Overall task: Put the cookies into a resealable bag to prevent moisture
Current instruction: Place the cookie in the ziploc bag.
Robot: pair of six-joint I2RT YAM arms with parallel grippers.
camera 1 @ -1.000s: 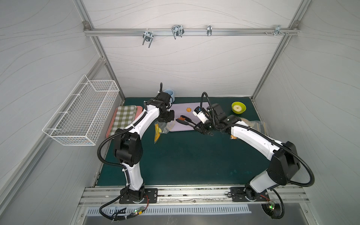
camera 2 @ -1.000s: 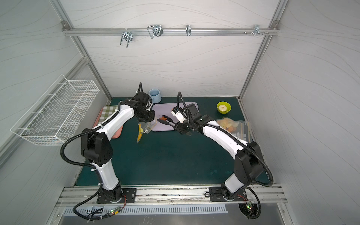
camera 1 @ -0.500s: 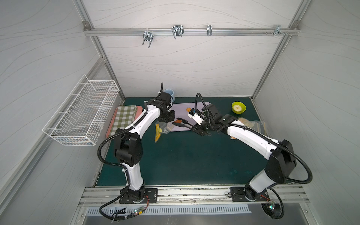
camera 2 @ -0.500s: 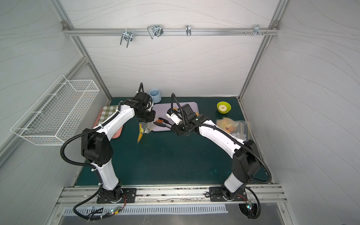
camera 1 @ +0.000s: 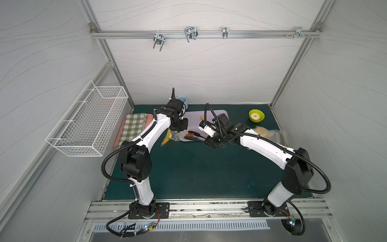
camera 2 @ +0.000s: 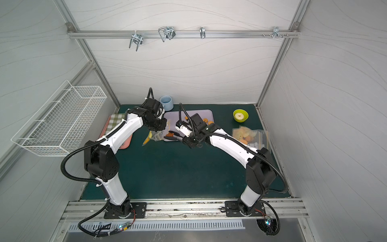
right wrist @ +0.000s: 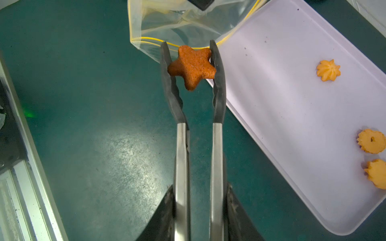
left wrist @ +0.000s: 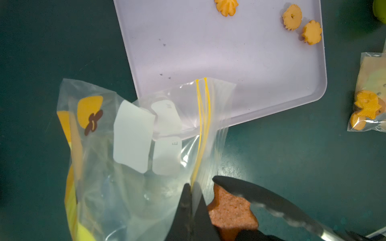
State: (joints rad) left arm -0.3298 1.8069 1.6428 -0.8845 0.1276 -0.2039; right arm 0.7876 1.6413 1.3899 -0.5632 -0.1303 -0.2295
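The right gripper (right wrist: 198, 205), clamped on the tongs (right wrist: 217, 129), has been carried toward nine o'clock; the star cookie (right wrist: 192, 66) is thereby brought to the mouth of the bag (right wrist: 177, 23).

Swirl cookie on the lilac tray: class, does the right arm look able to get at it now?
Probably not yet: the tongs in the right gripper clamp the star cookie, though nothing covers the swirl cookie.

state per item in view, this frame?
left gripper, shut on resealable bag rim
right gripper, shut on tongs
tongs, clamped on star cookie
star cookie, gripped between tong tips, at bag mouth
resealable bag, mouth open
tray, three cookies on it
second bag, lying on mat, cookies inside; seal unclear
green bowl, upright, pale round piece inside
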